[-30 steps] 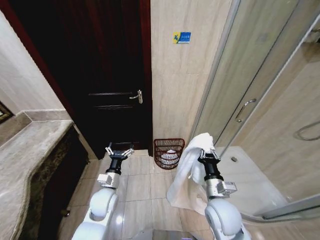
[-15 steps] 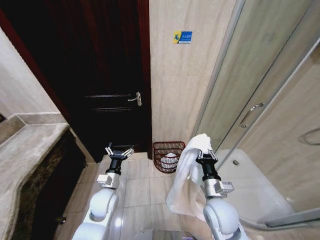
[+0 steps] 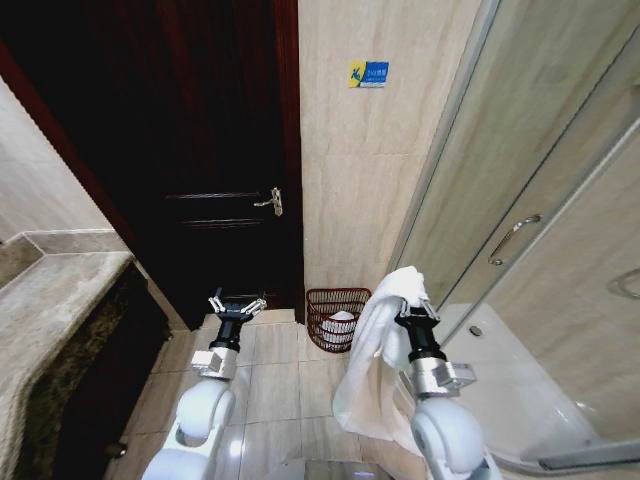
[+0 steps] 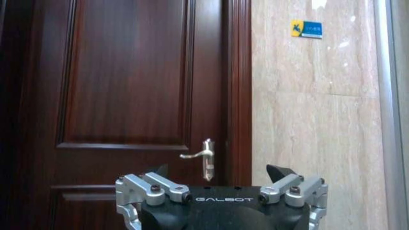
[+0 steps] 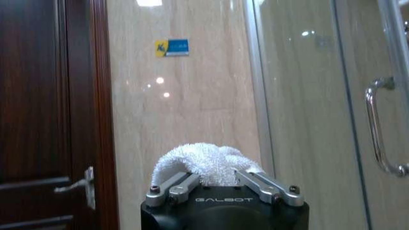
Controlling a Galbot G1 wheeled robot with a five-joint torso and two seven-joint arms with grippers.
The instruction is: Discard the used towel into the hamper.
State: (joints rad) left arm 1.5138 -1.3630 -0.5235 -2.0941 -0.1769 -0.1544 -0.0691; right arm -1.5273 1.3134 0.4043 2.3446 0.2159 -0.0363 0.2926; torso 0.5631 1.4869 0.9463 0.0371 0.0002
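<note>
A white towel [image 3: 372,360] hangs from my right gripper [image 3: 415,311], which is shut on its bunched top; the cloth drapes down toward the floor. In the right wrist view the towel [image 5: 203,164] bulges between the closed fingers. The hamper [image 3: 337,317], a dark reddish-brown wire basket with something white inside, stands on the floor against the tiled wall, just ahead and left of the towel. My left gripper [image 3: 237,304] is held up, open and empty, in front of the dark door; its own view shows the left gripper [image 4: 221,173] with jaws spread.
A dark wooden door [image 3: 190,150] with a lever handle [image 3: 268,201] is ahead on the left. A stone counter [image 3: 45,320] runs along the left. A glass shower enclosure [image 3: 540,200] with a raised tray is on the right. Tiled floor lies between.
The whole head view has shifted, so the camera moved: the hamper sits slightly lower and the counter further left. Both arms keep their pose, with the towel still held.
</note>
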